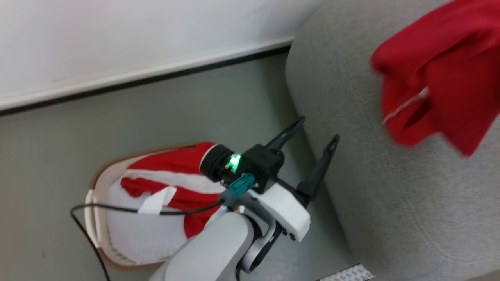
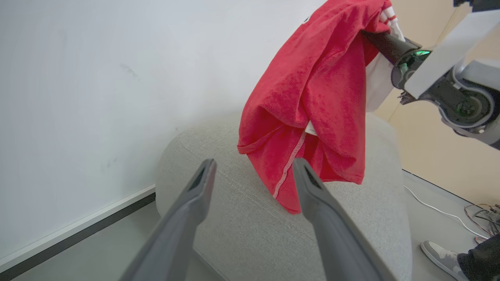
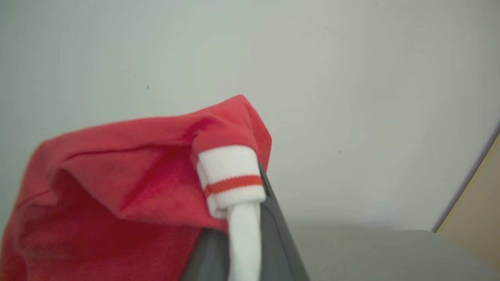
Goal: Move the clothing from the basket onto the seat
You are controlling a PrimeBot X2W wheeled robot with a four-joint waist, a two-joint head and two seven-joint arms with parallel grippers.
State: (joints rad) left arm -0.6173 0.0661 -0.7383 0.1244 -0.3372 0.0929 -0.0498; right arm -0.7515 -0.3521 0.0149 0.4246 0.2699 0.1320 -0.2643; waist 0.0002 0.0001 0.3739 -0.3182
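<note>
Two lots of red clothing are being shown. One garment [image 1: 441,78] is being held in the air over the seat [image 1: 390,203] by the right jaws, which are being pressed together on its white cuff [image 3: 232,175], ringed by one red stripe. The fabric is being let hang in loose folds below that grip, with a white-stitched hem at its lowest point. Whether that hem is touching the grey top of the seat cannot be told.

The rest of the clothing [image 1: 168,175], red with broad white bands, is being carried in the basket [image 1: 93,218], heaped up to the brown rim. The basket is being borne by the floor [image 1: 195,109], near the seat's rounded side and apart from the wall [image 1: 117,39].

The left jaws are being held wide apart with nothing between them, above the floor between basket and seat, tips aimed at the seat's edge. A black cable [image 1: 117,208] is being trailed from the left arm across the basket. A grey shoe [image 2: 441,253] is being glimpsed on the floor beyond the seat.
</note>
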